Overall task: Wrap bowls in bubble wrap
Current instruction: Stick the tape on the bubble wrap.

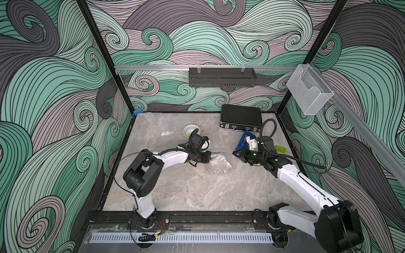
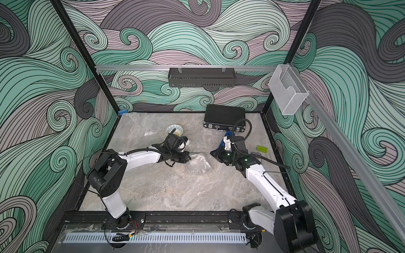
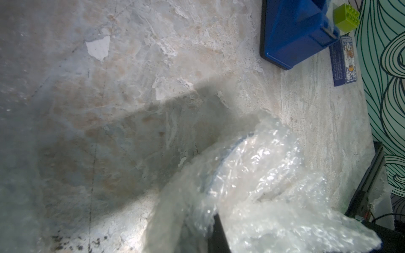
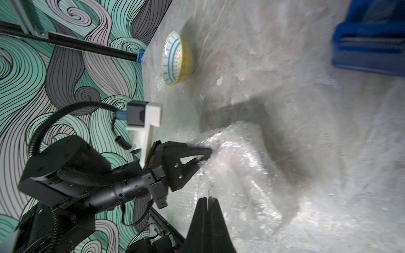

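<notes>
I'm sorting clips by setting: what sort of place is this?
Probably a robot test cell: wave-patterned panel walls, a left arm and right arm bolted to a front rail, a marble-look table.

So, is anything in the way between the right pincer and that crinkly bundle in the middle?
Nothing visible. The right pincer, shut, points at the bubble wrap bundle with only tabletop between them. The left pincer grips the bundle from the far side, out of that path.
</notes>
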Controlling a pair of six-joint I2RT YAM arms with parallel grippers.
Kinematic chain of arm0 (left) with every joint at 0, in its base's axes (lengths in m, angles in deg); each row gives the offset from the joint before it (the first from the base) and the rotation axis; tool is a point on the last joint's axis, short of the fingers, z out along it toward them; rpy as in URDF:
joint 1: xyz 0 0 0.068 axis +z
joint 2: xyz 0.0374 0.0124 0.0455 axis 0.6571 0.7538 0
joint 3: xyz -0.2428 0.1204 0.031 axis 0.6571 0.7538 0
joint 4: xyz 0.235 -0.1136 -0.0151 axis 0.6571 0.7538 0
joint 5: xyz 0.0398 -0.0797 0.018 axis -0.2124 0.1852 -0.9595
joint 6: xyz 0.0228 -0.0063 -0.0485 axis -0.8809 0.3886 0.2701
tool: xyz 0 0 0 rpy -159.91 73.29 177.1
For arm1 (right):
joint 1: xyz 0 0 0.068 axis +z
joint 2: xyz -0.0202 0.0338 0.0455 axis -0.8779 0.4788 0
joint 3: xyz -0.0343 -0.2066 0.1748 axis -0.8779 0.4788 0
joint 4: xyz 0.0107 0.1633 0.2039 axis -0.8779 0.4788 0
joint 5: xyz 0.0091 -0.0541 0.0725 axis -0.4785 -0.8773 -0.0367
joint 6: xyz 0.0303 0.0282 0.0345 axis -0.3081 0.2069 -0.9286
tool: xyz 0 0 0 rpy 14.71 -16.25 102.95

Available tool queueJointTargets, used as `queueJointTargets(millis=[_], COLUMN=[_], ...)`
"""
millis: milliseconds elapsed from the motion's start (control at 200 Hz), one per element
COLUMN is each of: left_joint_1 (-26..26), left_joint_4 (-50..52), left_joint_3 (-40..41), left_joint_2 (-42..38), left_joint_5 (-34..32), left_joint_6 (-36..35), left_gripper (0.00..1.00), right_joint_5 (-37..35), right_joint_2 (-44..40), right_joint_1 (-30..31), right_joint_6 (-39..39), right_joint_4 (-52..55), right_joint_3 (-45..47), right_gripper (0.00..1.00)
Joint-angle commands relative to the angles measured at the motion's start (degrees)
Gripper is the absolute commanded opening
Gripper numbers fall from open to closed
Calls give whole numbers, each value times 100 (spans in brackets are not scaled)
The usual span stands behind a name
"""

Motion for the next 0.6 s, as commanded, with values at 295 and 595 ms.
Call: queueJointTargets(millis=[295, 595], left_joint_1=[-54, -54], left_joint_4=[70, 107], left_joint_3=[-141, -176], left_joint_2=[-203, -200], left_joint_5=[-18, -23], left_joint_6=[78, 49], left_gripper=[0, 0], right_joint_5=[-904, -986], right_joint_2=[1392, 1963], right_joint_1=[1371, 1470], right_joint_6=[-771, -545], right_joint_4=[-450, -562], right_joint_3=[-936, -1162], right_gripper=[0, 0])
